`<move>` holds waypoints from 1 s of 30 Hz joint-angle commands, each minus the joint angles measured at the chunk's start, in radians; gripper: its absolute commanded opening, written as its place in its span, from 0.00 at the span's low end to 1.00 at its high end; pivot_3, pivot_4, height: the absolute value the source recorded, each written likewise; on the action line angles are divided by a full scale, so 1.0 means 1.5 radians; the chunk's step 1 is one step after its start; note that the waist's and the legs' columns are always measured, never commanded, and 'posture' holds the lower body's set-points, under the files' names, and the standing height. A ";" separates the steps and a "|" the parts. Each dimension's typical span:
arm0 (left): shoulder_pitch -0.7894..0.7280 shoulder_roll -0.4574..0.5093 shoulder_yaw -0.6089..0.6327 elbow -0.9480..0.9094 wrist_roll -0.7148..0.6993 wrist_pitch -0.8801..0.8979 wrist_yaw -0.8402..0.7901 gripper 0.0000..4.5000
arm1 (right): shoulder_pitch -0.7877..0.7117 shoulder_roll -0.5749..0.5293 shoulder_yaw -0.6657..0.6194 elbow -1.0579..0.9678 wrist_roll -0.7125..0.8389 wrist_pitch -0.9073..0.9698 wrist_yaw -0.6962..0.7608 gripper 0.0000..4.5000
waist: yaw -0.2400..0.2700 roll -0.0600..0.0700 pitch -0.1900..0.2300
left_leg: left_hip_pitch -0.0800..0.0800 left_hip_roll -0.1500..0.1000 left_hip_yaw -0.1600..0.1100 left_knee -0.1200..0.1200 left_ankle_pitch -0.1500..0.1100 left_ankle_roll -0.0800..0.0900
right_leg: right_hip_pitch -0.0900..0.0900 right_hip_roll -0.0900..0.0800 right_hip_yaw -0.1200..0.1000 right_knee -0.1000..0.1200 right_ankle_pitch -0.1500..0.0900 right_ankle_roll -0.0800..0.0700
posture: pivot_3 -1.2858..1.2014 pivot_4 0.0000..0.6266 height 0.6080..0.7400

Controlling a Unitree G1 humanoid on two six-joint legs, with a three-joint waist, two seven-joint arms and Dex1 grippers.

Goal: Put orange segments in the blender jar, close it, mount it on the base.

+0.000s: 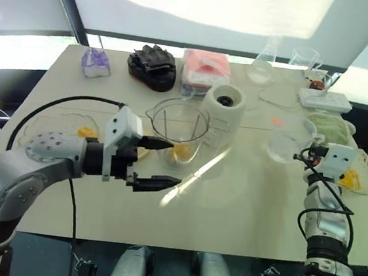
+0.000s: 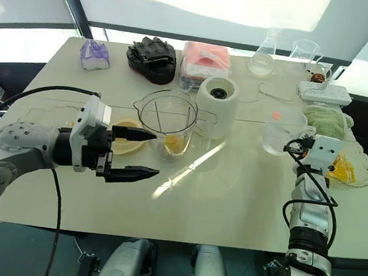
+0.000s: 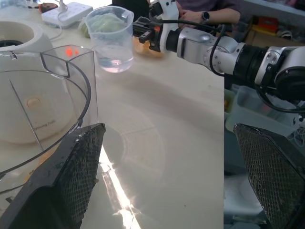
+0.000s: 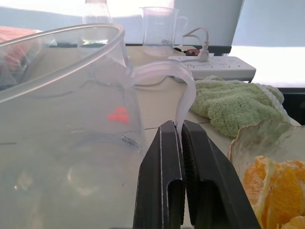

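The left gripper has its two black fingers spread wide apart, holding nothing; one finger reaches to the near wall of the blender jar, the other hangs free over the bare table on the robot's side of the jar. The right gripper has its fingers pressed together, their tips at the curved handle of a clear jug; whether the handle is pinched between them I cannot tell.

The blender jar stands upright and open-topped near the middle of the table; it is clear, tapered plastic with a pour spout and thin inner ribs; a few glossy orange-yellow orange segments lie at its bottom. Just beside the jar, on its right and slightly farther from the robot, stands the base, a squat white cylinder with a black round socket on top; the jar is not mounted on it. Left of the jar lies a shallow dish, and farther left a clear plate with a segment or two.

Well right of the jar, past the jug, a clear dish holds more orange segments; a pale green cloth lies just beyond it, and a white power strip farther still.
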 commanded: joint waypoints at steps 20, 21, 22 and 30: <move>0.002 0.030 0.053 0.015 -0.028 0.000 -0.012 1.00 | -0.036 -0.070 -0.045 -0.223 0.088 0.136 0.059 0.02 | 0.001 0.002 0.001 | 0.000 0.000 0.000 0.000 0.000 0.000 | -0.001 0.000 0.000 0.000 0.000 0.000 | 0.52 0.24 1.00; 0.002 0.031 0.054 0.016 -0.029 0.000 -0.012 1.00 | -0.036 -0.072 -0.045 -0.229 0.089 0.142 0.060 0.02 | 0.001 0.001 0.001 | 0.000 0.000 0.000 0.000 0.000 0.000 | -0.001 0.000 0.000 0.000 0.000 0.000 | 0.52 0.24 1.00; 0.000 0.034 0.058 0.019 -0.032 0.002 -0.012 1.00 | -0.043 -0.081 -0.045 -0.248 0.097 0.158 0.068 0.02 | 0.001 0.001 0.001 | 0.000 0.000 0.000 0.000 0.000 0.000 | -0.001 0.000 0.000 0.000 0.000 0.000 | 0.52 0.24 1.00; -0.014 0.053 0.095 0.044 -0.071 0.023 -0.012 1.00 | -0.112 -0.134 -0.040 -0.362 0.158 0.294 0.111 0.02 | 0.001 0.002 0.002 | -0.001 0.000 0.001 -0.001 0.000 0.000 | -0.002 0.000 0.000 0.000 0.000 0.000 | 0.52 0.24 1.00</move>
